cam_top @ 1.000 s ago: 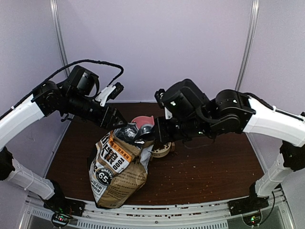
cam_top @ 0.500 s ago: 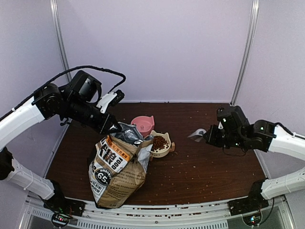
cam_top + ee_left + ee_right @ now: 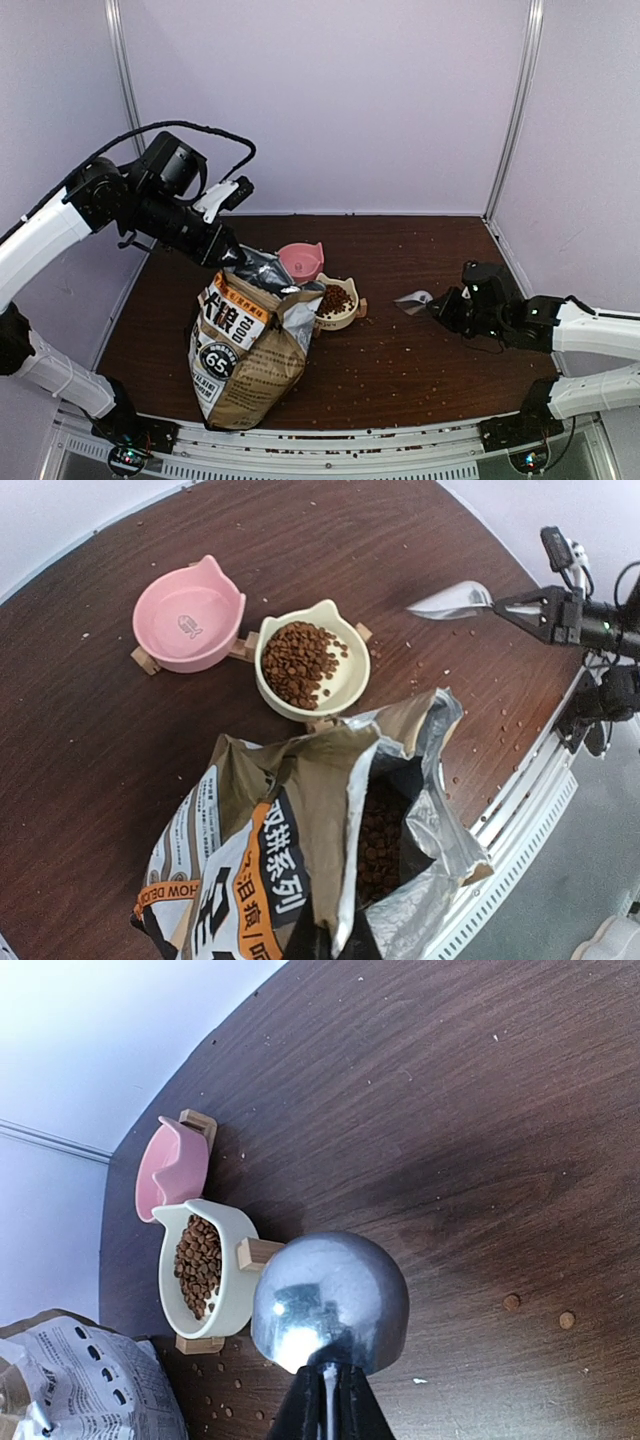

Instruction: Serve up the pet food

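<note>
Pet food (image 3: 336, 298) fills the cream cat-shaped bowl (image 3: 303, 663) at mid-table, also seen in the right wrist view (image 3: 198, 1265). More pet food (image 3: 385, 840) shows inside the open printed bag (image 3: 245, 345). My left gripper (image 3: 228, 262) is shut on the bag's top edge (image 3: 340, 942), holding the mouth up. My right gripper (image 3: 447, 306) hovers low over the table's right side, shut on the handle of the silver scoop (image 3: 413, 299). The scoop's rounded back (image 3: 330, 1300) faces the wrist camera. No kibble shows on the scoop (image 3: 450, 600).
An empty pink cat-shaped bowl (image 3: 300, 262) joins the cream one on a wooden stand (image 3: 262, 1252). Loose kibble (image 3: 385, 350) is scattered over the brown table (image 3: 450, 250). The metal rail (image 3: 330, 440) runs along the near edge, just beside the bag.
My right arm has pulled back from over the bowls to the right side and dropped low with the scoop. My left gripper has closed on the bag's top edge.
</note>
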You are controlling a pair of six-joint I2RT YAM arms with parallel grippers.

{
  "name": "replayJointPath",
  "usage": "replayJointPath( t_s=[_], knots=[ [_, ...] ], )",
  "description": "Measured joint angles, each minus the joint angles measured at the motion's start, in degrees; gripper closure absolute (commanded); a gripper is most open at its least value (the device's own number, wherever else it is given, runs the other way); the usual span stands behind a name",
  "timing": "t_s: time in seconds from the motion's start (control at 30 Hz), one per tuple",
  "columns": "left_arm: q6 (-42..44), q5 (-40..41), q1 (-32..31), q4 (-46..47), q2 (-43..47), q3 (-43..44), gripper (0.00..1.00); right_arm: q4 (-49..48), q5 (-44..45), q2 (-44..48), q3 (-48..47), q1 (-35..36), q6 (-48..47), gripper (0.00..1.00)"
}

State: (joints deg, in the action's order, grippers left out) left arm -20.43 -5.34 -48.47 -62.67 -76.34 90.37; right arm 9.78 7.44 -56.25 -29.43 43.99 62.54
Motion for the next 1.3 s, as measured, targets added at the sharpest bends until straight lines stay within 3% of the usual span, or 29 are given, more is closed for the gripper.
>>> replayJointPath(
  t_s=[0.3, 0.63, 0.73, 1.0, 1.13, 1.2, 1.3],
  knots=[
    [0.81, -9.22, 13.2, 3.82, 1.42, -1.66, 1.0, 0.68, 0.04, 1.14, -0.68, 0.0, -0.04, 1.0],
    [1.99, -25.53, 29.14, 13.25, 13.14, -16.35, 1.0, 0.96, -0.24, -0.35, -2.1, 0.0, -0.61, 1.0],
    [3.06, -25.2, 32.41, 12.5, 17.53, -19.39, 1.0, 1.01, -0.39, -0.33, -2.16, 0.0, -0.66, 1.0],
    [3.32, -14.12, 35.1, 11.96, 30.01, -27.69, 1.0, 2.21, -1.42, 0.22, -2.36, 0.02, -0.76, 1.0],
    [2.38, -12.15, 35.3, 12.35, 33.75, -29.97, 0.75, 4.44, -3.3, 1.66, -4.44, 0.02, -1.44, 1.0],
    [2.67, -12.13, 35.32, 11.8, 34.56, -29.92, 0.54, 5.25, -4.87, 2.54, -6.54, 0.13, -2.19, 1.0],
    [4.26, -12.85, 35.43, 10.88, 34.93, -28.83, 0.35, 6.38, -7.34, 3.58, -9.99, 0.7, -3.06, 1.0]
  ],
)
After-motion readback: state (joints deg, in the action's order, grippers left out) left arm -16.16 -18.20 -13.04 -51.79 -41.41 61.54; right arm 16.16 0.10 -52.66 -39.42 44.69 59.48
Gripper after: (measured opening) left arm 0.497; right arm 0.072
